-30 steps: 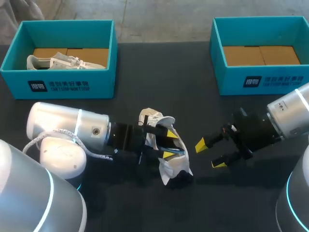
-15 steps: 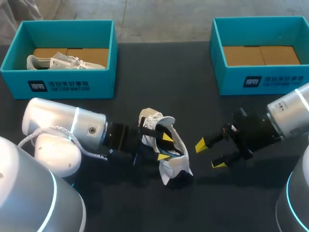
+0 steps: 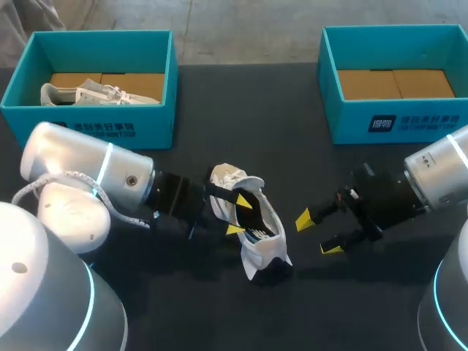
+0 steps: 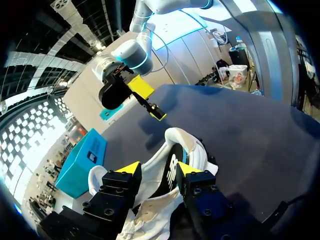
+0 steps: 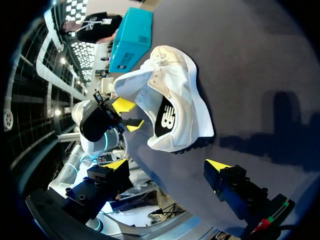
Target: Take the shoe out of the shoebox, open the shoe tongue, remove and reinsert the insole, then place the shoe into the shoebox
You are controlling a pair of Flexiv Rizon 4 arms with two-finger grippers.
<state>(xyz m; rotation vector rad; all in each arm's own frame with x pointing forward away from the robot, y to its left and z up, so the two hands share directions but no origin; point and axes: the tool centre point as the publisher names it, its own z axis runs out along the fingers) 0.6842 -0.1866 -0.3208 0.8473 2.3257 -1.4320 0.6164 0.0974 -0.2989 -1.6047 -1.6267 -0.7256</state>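
A white shoe [image 3: 265, 247] with a black lining lies on the dark table [image 3: 219, 307] between my two arms. My left gripper [image 3: 240, 215] comes in from the left over the shoe's opening. In the left wrist view the shoe [image 4: 186, 144] runs out ahead of this gripper [image 4: 160, 168], and its laced white upper fills the gap between both fingers, but the gripper is part open. My right gripper [image 3: 319, 232] stands open just right of the shoe with nothing in it. In the right wrist view the shoe [image 5: 175, 107] lies ahead of the open right gripper [image 5: 167, 165].
A teal shoebox [image 3: 102, 128] at the back left holds another white shoe [image 3: 99, 93]. A second teal shoebox [image 3: 409, 121] at the back right shows only its brown cardboard floor.
My left arm has drawn back to the left, its yellow tips sliding along the shoe's opening. The shoe and my right arm have stayed where they were.
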